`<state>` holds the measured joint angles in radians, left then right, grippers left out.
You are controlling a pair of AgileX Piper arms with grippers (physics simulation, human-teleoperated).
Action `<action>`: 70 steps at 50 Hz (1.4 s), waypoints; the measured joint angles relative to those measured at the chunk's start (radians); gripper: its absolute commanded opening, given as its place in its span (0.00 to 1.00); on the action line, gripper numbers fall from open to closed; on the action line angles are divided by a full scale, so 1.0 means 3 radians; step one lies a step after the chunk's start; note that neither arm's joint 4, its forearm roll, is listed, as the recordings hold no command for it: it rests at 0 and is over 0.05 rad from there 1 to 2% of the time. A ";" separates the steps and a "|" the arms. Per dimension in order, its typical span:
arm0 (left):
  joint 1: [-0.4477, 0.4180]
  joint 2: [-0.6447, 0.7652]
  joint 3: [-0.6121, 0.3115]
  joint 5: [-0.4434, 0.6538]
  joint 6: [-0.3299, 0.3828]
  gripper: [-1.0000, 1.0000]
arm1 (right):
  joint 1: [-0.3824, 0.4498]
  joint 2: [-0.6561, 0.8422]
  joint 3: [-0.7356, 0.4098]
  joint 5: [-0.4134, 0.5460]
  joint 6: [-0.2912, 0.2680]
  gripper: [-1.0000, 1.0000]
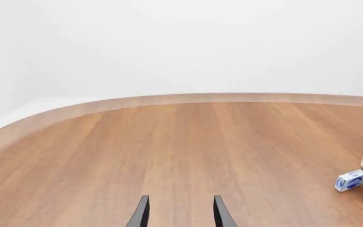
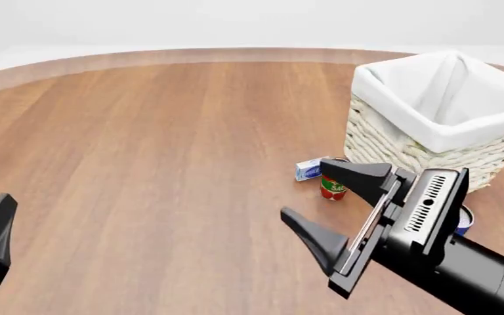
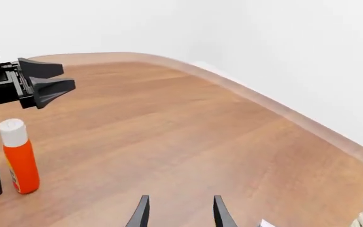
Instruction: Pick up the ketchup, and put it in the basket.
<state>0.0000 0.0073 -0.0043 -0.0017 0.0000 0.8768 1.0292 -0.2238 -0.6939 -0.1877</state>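
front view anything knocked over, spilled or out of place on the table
Nothing stands out. The basket sits upright with its cloth lining folded over the rim. The tomato sauce can beside it stands upright. The ketchup, seen only in the right wrist view, stands upright with its cap on. No spill shows.

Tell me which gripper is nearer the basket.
Right. The right gripper hangs open just short of the basket, on the arms' side of it. The left gripper is far off at the front view's left edge, across bare table.
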 measured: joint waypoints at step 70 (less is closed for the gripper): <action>0.0000 0.0000 0.0000 0.0000 0.0000 1.00 | 0.1326 0.1658 -0.1392 0.0357 0.0690 1.00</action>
<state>0.0000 0.0073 -0.0043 -0.0017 0.0000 1.2745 1.5268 -0.6414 -0.5870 0.0194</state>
